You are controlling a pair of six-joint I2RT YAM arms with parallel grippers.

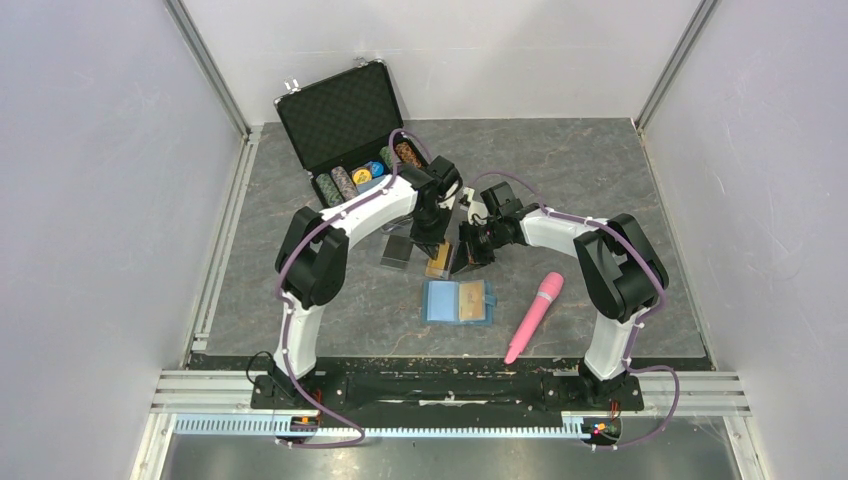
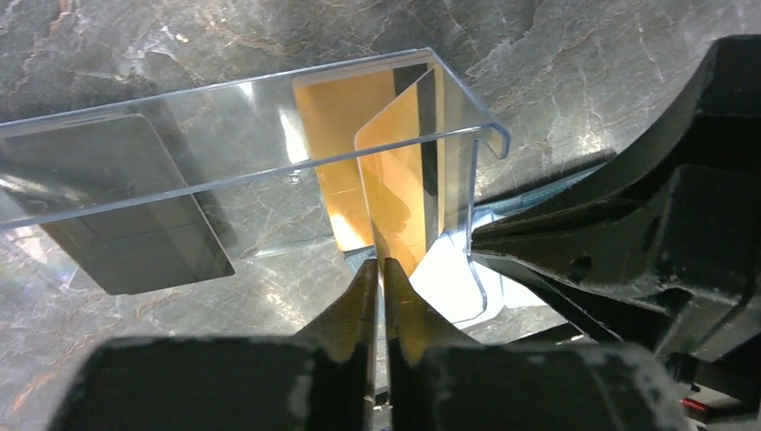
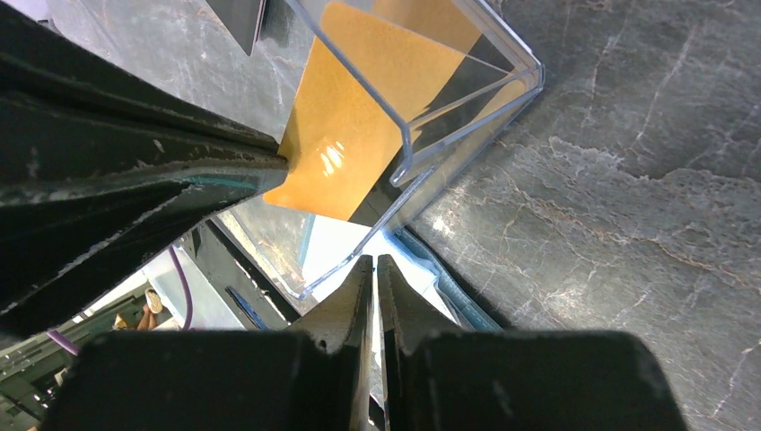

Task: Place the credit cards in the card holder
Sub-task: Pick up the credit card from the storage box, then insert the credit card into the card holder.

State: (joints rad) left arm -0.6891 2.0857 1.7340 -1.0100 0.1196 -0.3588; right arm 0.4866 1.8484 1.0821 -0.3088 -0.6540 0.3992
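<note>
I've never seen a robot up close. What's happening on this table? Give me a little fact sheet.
Left claw: shut on a gold card standing upright, partly inside the clear box
Right claw: shut, seemingly pinching the clear box's end wall
Card holder: lying open on the table, nearer the arm bases
Already stowed: a second gold card
Also there: pink stick, open black case of chips

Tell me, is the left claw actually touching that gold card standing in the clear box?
Touching. The left wrist view shows the left gripper shut, pinching the gold card by its near edge, with no gap.
</note>
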